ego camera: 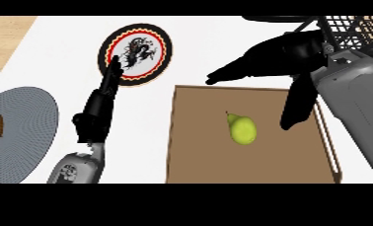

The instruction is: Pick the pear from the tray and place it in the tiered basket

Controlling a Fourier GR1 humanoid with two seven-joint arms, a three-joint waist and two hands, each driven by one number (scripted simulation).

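Observation:
A yellow-green pear (242,129) lies on the brown tray (197,161), near the tray's middle, stem toward the far side. My right hand (280,57) hovers above the tray's far right part, open, fingers stretched to the left and thumb hanging down just right of the pear without touching it. The black wire tiered basket (348,30) shows at the top right corner, partly hidden by my right forearm. My left hand (98,109) rests open at the left, fingers pointing away, left of the tray.
A round plate (138,52) with a red-and-black dragon pattern sits on the white counter beyond my left hand. A grey round mat (25,131) lies at the left edge. A wooden strip runs along the upper left corner.

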